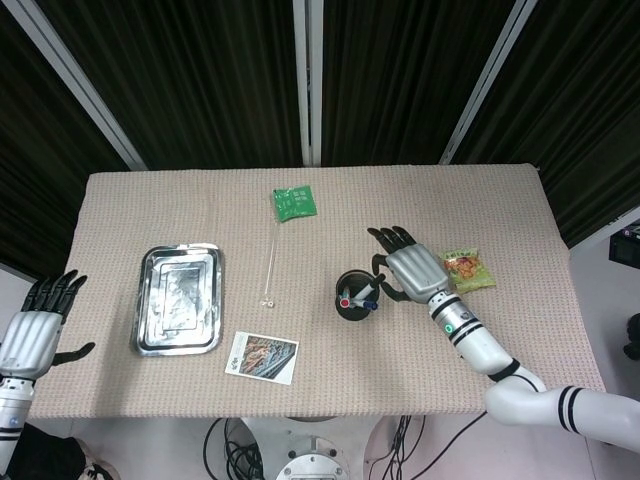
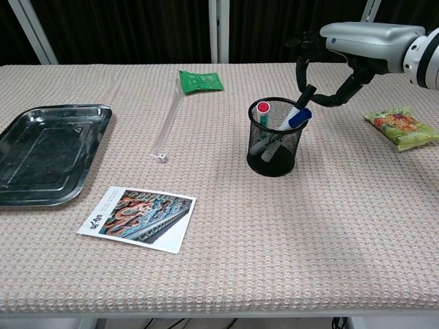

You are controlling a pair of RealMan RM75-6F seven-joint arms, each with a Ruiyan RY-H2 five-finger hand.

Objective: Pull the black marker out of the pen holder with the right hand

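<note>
Now I hold my right hand [image 2: 343, 48], fingers spread and empty, around the black marker [image 2: 306, 95] leaning from the mesh pen holder [image 2: 276, 145] mid-table; I should pinch its cap squarely, then lift straight along its tilt.

At the chest view's right edge, the right hand's [image 2: 343, 48] arm was cut off. The holder's [image 2: 276, 147] mesh hid the lower black marker [image 2: 306, 94]. Whether fingers touched it could not be told. The tray [image 2: 14, 179] ran off the left edge. The left hand [image 1: 35, 325] showed only in the head view.
</note>
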